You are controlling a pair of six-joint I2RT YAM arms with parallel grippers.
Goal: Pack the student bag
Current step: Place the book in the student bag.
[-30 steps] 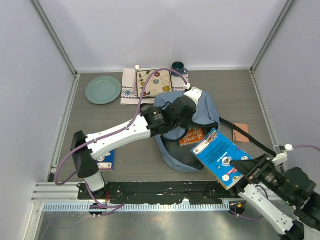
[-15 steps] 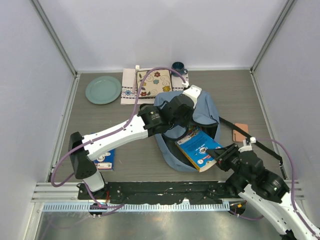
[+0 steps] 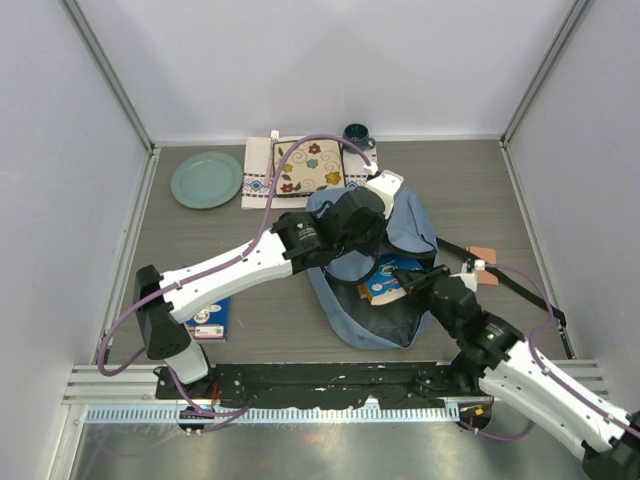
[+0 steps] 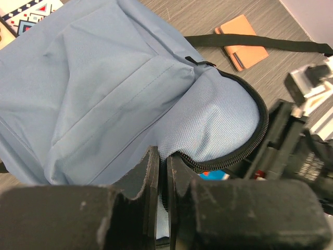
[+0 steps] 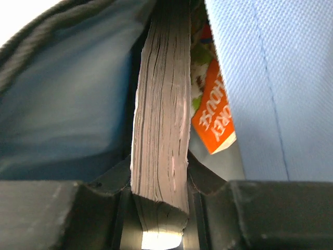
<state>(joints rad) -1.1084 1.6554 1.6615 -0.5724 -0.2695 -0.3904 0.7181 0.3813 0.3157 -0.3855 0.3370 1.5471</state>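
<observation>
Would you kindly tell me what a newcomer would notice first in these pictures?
The light-blue student bag lies open mid-table, its zip rim pinched by the left gripper. The right gripper clamps a thick book edge-on in its mouth, beside an orange book inside.

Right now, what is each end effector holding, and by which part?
Right end effector clamps a book across its covers at the near end. Left end effector pinches the student bag at its zippered opening rim.

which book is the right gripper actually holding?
The thick book seen page-edge-on, clamped in the right gripper inside the student bag. The orange book sits loose beside it; a third book lies on the table.
</observation>
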